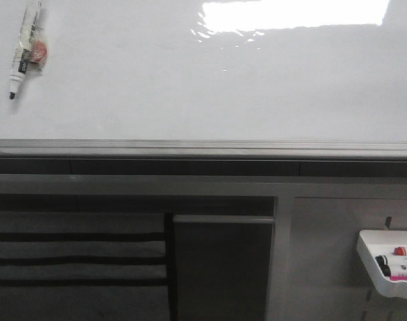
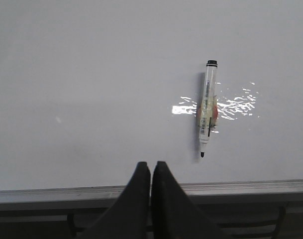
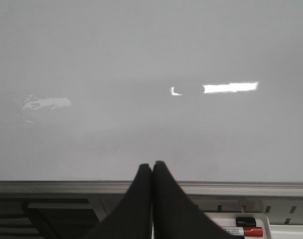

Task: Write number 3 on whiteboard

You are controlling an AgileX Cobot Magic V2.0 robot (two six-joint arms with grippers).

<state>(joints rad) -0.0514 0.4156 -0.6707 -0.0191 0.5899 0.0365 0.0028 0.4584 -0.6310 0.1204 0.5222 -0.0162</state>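
Glossy whiteboard (image 1: 210, 87) fills most of the scene, no 3 on it yet. Left gripper (image 2: 151, 172) and right gripper (image 3: 151, 172) both pinched closed, empty, over the grey edge rail (image 1: 203, 148). Marker (image 2: 208, 107) lies flat on the board's far-left side, black tip toward the rail. Marker tray (image 1: 390, 264) sits lower right.

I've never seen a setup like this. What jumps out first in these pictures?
A big glossy whiteboard fills about the upper half of the front view, blank, with bright light glare near its top. A lone marker lies at its upper left corner, and a small white tray of markers hangs below the board's right end.
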